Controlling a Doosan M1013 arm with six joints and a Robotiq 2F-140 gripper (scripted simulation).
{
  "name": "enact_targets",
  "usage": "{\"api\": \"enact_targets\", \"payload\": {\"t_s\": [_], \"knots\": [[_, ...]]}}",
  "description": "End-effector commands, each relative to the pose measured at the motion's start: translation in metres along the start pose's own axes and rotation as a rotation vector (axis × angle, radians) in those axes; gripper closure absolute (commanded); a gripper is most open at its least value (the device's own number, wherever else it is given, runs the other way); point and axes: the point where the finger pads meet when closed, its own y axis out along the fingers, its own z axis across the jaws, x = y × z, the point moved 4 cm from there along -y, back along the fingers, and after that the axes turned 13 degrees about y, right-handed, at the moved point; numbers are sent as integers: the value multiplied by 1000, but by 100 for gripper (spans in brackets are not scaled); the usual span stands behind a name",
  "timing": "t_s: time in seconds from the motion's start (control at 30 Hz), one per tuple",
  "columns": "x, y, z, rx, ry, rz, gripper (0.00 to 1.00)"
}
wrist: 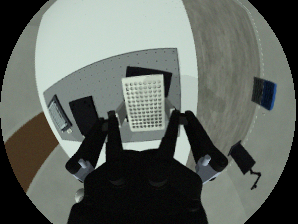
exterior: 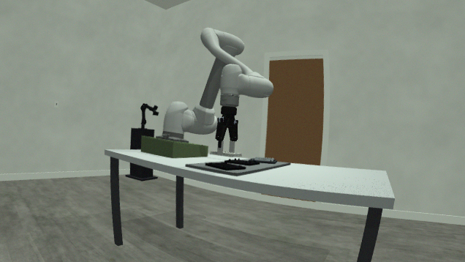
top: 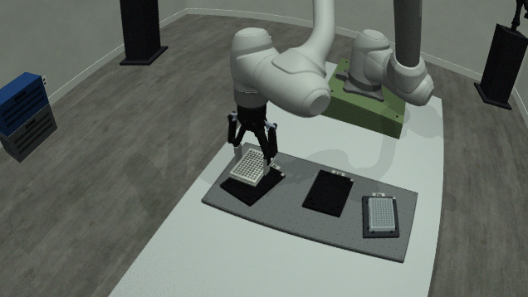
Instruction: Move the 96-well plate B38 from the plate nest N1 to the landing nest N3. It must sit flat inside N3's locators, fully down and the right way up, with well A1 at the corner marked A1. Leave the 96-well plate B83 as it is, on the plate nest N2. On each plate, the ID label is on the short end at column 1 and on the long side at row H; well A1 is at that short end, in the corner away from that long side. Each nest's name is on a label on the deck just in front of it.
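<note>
Clearly lifted, the 96-well plate B38 [top: 248, 167] hangs above its black plate nest N1 [top: 249, 187] at the left end of the grey deck [top: 290, 216], a pale rectangle gridded with small wells, its labels too small to read. It looks roughly level in the wrist view [wrist: 145, 103], and the nest's dark face shows beyond its far edge. The fingers [top: 271, 143] of the gripper [top: 253, 159] are clenched on the plate's two long sides, one at the far left and one at the right.

To the right, the landing nest N3 [top: 328, 192] lies bare and black in the middle of the deck, well apart from the held plate, with open deck between the two nests. Further right, the 96-well plate B83 [top: 381, 213] sits flat in plate nest N2 [top: 365, 216] near the deck's right end. White worktop [top: 232, 257] stretches in front of the deck, and the green base block [top: 361, 114] stands behind it.
</note>
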Motion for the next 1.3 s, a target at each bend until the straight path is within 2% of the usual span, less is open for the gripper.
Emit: {"api": "enact_targets", "payload": {"t_s": [0.0, 0.33, 0.5, 0.83, 0.9, 1.27], "knots": [[0, 0, 0, -2, -44, 1, 100], [2, 0, -5, -2, -44, 1, 100], [9, 0, -18, -2, -44, 1, 100], [35, 0, -69, -2, -44, 1, 100], [35, 0, -69, -2, -44, 1, 100], [70, -1, -140, -2, -44, 1, 100]]}}
